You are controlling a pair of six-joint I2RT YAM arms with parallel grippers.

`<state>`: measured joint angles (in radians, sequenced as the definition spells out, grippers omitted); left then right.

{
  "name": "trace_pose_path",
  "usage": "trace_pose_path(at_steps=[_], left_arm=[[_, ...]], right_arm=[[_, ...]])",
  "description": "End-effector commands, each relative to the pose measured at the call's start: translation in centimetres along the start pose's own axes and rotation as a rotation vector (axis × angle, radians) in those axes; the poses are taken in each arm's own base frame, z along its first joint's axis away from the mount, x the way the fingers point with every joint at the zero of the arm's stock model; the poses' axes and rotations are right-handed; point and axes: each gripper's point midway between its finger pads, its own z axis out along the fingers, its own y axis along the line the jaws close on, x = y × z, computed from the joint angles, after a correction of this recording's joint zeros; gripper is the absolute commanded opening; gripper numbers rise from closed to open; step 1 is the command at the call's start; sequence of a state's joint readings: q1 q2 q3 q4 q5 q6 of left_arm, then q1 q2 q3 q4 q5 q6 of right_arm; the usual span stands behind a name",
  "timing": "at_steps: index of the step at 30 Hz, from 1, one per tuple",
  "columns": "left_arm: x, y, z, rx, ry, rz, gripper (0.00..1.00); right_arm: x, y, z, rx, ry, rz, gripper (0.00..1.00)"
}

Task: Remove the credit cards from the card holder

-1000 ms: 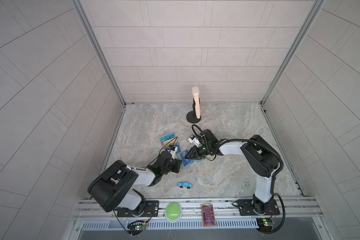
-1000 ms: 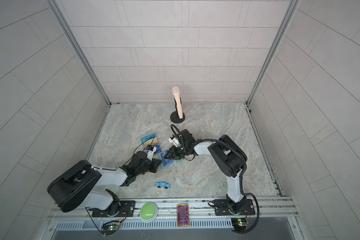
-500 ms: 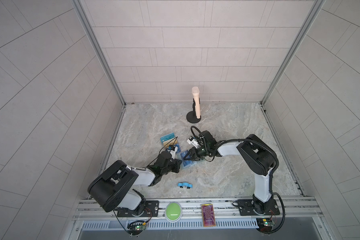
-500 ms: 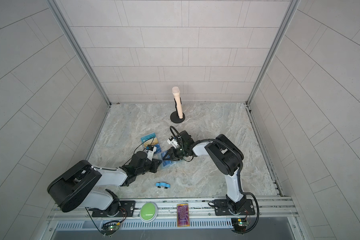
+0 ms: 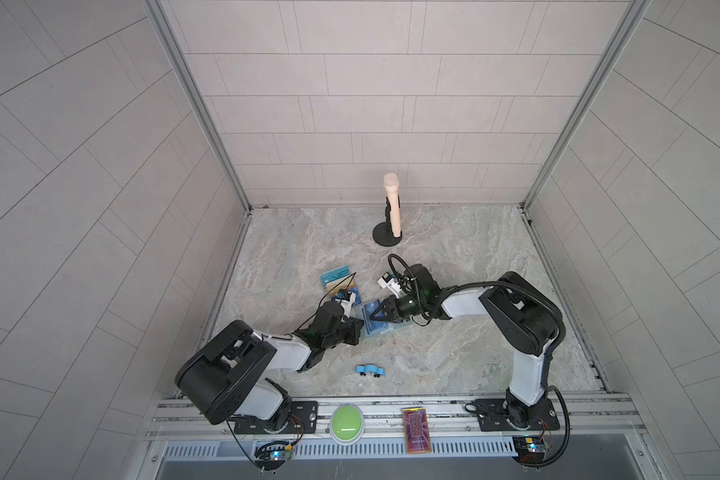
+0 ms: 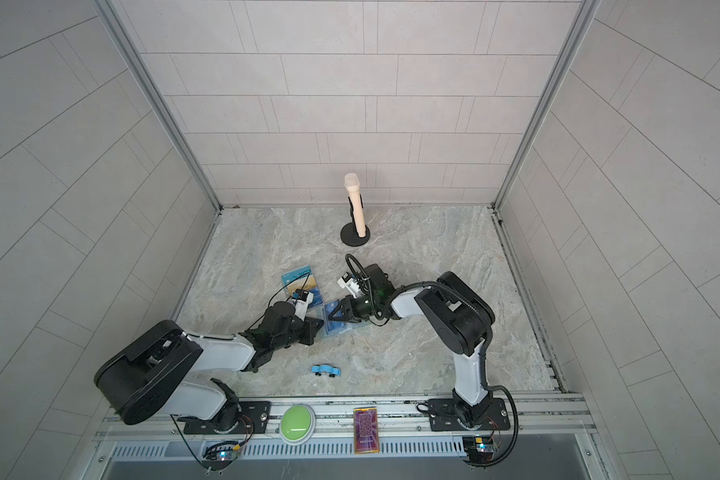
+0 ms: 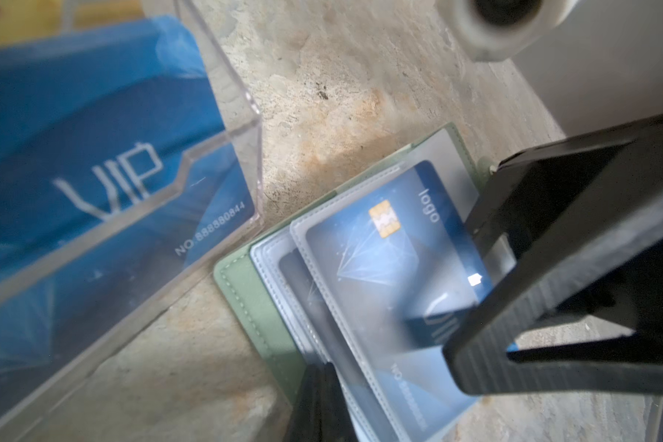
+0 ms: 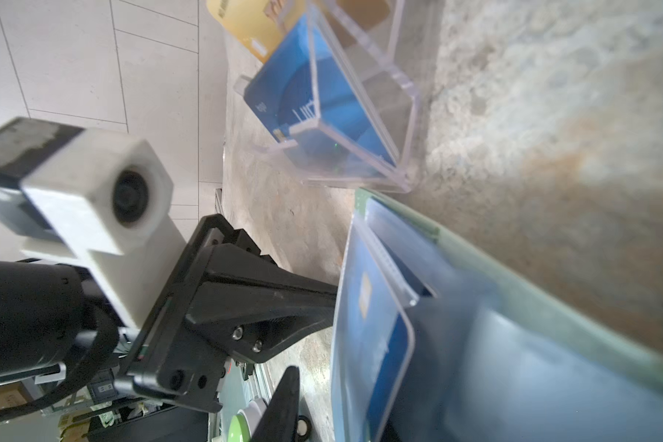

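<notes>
The mint-green card holder (image 5: pixel 385 328) (image 6: pixel 344 328) lies open on the floor between both grippers. Its top clear sleeve page holds a blue credit card (image 7: pixel 379 260) (image 8: pixel 372 329) with a gold chip, and a darker card (image 7: pixel 295 275) shows in the page under it. My left gripper (image 7: pixel 322 382) (image 5: pixel 357 329) is shut, with its tips at the edge of the sleeve pages beside the green cover (image 7: pixel 245 291). My right gripper (image 7: pixel 467 291) (image 5: pixel 371 316) straddles the far end of the top page. One of its fingers (image 8: pixel 284 398) stands clear of the page, and the page hides the other.
A clear acrylic stand (image 5: pixel 337 282) (image 7: pixel 245 114) (image 8: pixel 360 114) with a "VIP" card and a gold card touches the holder's far-left corner. A small blue toy car (image 5: pixel 370 370) lies nearer the front. A microphone on a black base (image 5: pixel 391 208) stands at the back.
My right arm has shifted slightly right, and its jaws have narrowed a little. The left arm and the holder have stayed still.
</notes>
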<state>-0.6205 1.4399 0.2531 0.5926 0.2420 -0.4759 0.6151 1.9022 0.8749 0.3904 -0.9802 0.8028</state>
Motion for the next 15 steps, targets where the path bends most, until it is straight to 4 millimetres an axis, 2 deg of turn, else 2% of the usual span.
trace_pose_path(at_steps=[1,15], left_arm=[[3.7,2.1,-0.1,-0.09,0.142,0.0,0.0],[3.4,2.1,-0.2,-0.096,0.141,0.005,0.0]], right_arm=[[-1.5,2.5,-1.0,-0.048,-0.059,-0.082,0.26],[-1.7,1.2,-2.0,-0.043,-0.093,-0.049,0.23]])
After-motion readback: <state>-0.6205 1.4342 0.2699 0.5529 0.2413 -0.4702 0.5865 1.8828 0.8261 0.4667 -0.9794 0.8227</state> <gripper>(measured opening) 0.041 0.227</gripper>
